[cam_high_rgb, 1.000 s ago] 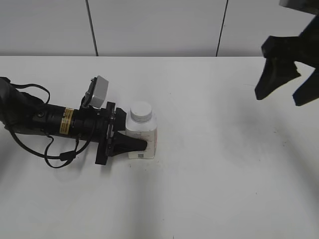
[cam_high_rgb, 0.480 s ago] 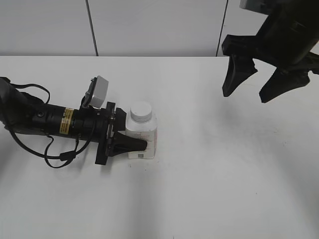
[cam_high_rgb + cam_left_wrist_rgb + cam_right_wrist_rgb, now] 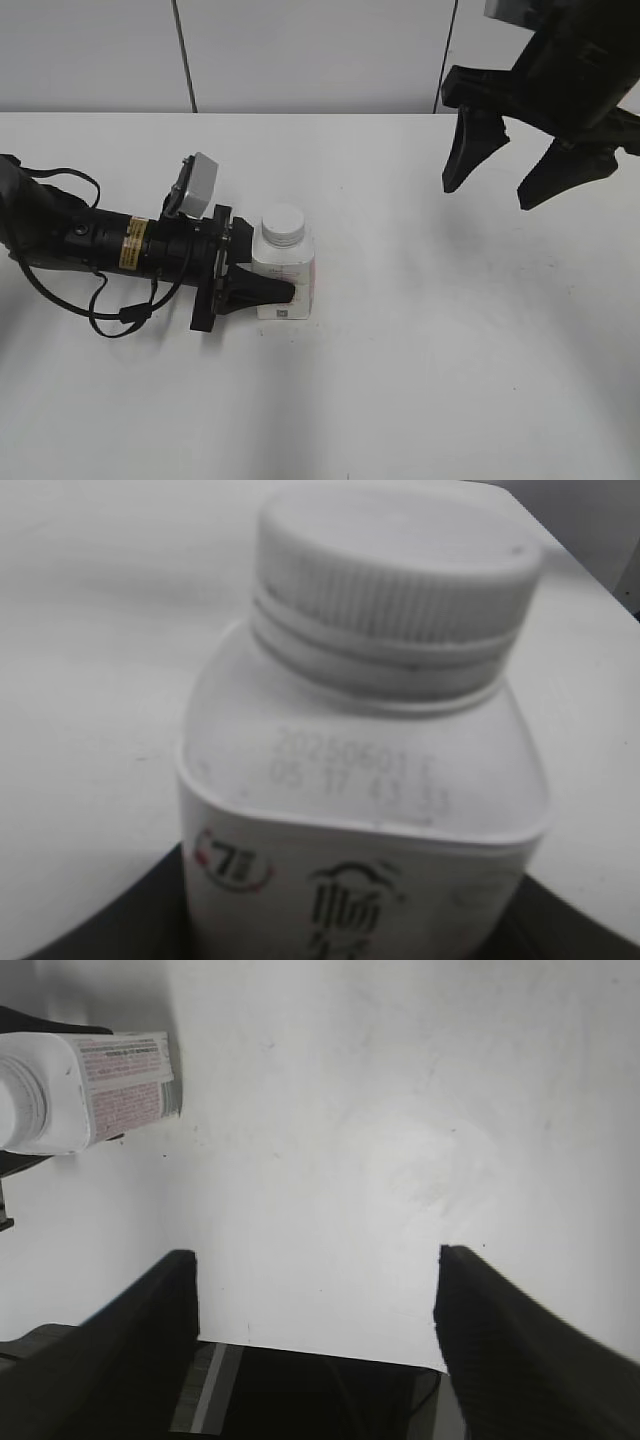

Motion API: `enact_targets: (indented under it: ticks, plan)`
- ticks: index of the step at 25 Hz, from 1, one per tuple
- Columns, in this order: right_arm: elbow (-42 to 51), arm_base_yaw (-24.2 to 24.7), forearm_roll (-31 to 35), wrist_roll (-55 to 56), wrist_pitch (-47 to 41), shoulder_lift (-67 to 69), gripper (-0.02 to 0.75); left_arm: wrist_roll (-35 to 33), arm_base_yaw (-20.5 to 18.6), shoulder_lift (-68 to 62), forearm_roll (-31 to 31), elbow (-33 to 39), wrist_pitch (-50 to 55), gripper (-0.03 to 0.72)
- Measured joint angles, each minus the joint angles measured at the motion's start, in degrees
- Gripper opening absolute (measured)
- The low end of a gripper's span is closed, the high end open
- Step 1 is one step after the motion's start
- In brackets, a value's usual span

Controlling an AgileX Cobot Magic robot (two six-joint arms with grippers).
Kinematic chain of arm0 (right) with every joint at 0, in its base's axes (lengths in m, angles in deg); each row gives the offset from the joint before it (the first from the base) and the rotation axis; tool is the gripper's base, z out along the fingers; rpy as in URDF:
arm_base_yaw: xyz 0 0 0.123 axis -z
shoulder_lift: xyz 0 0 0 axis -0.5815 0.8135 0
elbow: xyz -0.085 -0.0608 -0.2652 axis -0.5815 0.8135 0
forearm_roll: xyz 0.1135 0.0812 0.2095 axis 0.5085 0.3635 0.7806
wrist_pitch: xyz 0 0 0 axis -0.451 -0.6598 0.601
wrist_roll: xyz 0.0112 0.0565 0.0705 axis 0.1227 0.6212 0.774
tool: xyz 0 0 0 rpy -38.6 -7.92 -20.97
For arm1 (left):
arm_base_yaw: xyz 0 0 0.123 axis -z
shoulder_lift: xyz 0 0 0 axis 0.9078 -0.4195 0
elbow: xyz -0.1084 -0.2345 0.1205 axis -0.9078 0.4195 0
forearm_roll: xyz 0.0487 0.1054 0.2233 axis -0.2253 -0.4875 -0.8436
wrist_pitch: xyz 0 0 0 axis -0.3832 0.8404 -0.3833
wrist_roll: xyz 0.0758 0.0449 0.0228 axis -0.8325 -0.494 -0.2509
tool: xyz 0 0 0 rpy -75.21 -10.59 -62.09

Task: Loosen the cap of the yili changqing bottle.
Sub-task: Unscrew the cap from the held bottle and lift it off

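The yili changqing bottle [image 3: 287, 275] stands upright on the white table, left of centre, with its white ribbed cap [image 3: 283, 224] on top. My left gripper [image 3: 262, 288] lies low along the table and is shut on the bottle's body. In the left wrist view the bottle [image 3: 360, 810] fills the frame, the cap [image 3: 395, 575] above, dark jaws at both lower corners. My right gripper [image 3: 485, 185] hangs open and empty high at the upper right, far from the bottle. The right wrist view shows the bottle [image 3: 90, 1090] at the upper left, outside the open jaws [image 3: 315, 1270].
The white table [image 3: 450, 350] stretches wide to the right and front of the bottle. A black cable [image 3: 120, 315] loops beside the left arm. A panelled wall [image 3: 300, 50] stands behind the table. The table's edge [image 3: 330, 1355] shows in the right wrist view.
My right gripper moved in from the far upper right toward the left, then barely shifted. The left gripper and the bottle have not moved.
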Motion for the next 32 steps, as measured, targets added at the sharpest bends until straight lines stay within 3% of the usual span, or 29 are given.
enact_targets:
  ticks: [19, 27, 32]
  plan:
    - [-0.25, -1.64, 3.38, 4.23, 1.08, 2.83, 0.553, -0.02, 0.00, 0.00, -0.40, 0.00, 0.00, 0.363]
    - [-5.61, -1.88, 3.47, 7.14, -0.09, 2.96, 0.553, -0.02, 0.00, 0.00, -0.50, 0.00, 0.00, 0.351]
    - [-10.02, -4.62, 3.29, 8.49, -1.47, 6.14, 0.553, -0.02, 0.00, 0.00, -0.50, 0.00, 0.00, 0.348]
